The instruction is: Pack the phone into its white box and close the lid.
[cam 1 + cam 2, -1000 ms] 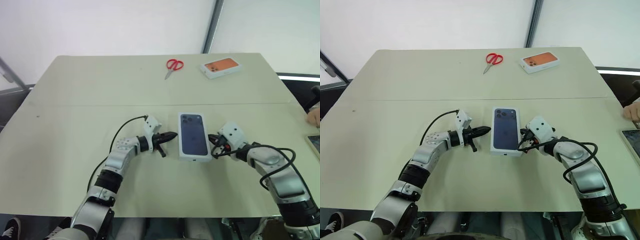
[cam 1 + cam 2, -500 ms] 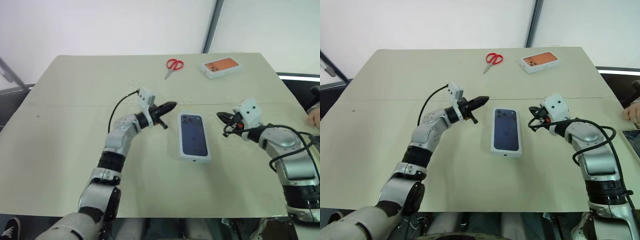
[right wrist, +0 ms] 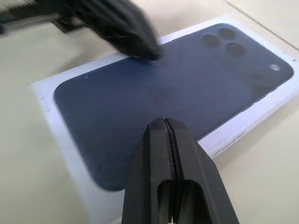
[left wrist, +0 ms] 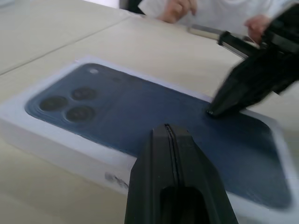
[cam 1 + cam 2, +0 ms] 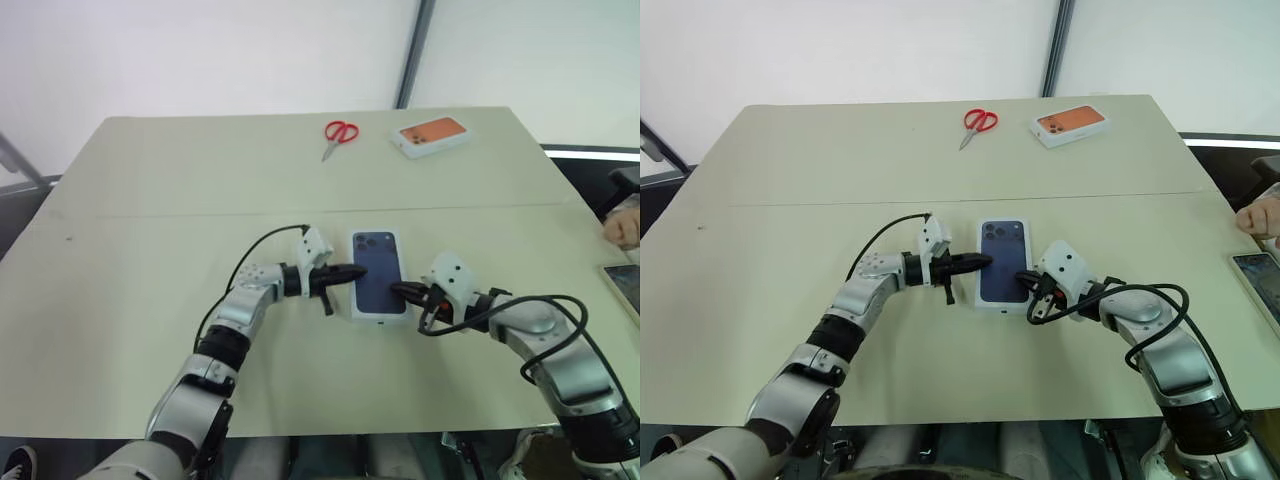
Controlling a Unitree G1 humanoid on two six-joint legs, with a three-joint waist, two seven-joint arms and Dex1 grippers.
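Note:
The lid, white with a dark blue phone picture on top, lies flat on the table and covers the white box beneath it. The phone is hidden. My left gripper is shut, and its tip rests on the lid's left edge. From the other side my right gripper is shut too, its tip touching the lid near the right front corner. In the left wrist view my left gripper points across the lid at the right gripper. In the right wrist view my right gripper sits over the lid.
Red scissors and a white box with an orange phone picture lie at the table's far side. A person's hand and a flat device show at the right edge. Bare tabletop surrounds the lid.
Half a second ago both grippers were lifted away from the lid, out to its sides. Both have since come back down and inward, so their shut tips touch the lid.

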